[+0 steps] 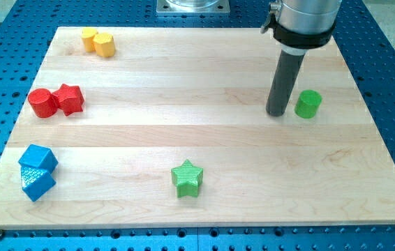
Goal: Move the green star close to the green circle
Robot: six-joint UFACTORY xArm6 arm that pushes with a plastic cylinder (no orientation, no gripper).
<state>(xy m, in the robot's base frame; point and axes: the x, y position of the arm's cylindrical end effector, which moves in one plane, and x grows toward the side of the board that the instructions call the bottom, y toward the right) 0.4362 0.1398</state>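
**Star not yet moved; tip moving beside the circle**

Camera view: Moved my tip (278,113) on the table (204,77) at the view's upper right, just left of the green circle (308,104), with a thin gap between and no contact made out. Carried no pincer at all, only a straight dark rod, so nothing to spread, press together or pinch.

Lay the green star (187,178) near the view's bottom, a little left of centre, well apart from both circle and tip. Sat flat, points crisp, top face lighter than the sides, nothing touching it. Looked small and light, likely to spin if pushed off-centre.

Judged the task as barely started: star and circle far from each other, the whole push left to do. Needed, by the look of it, a trip down and round to the star's lower-left side, then a push up and rightward toward the circle.

Elsewhere, untouched and clear of that path: two yellow blocks (98,42) at upper left, two red blocks (56,101) at left, two blue blocks (38,171) at lower left.
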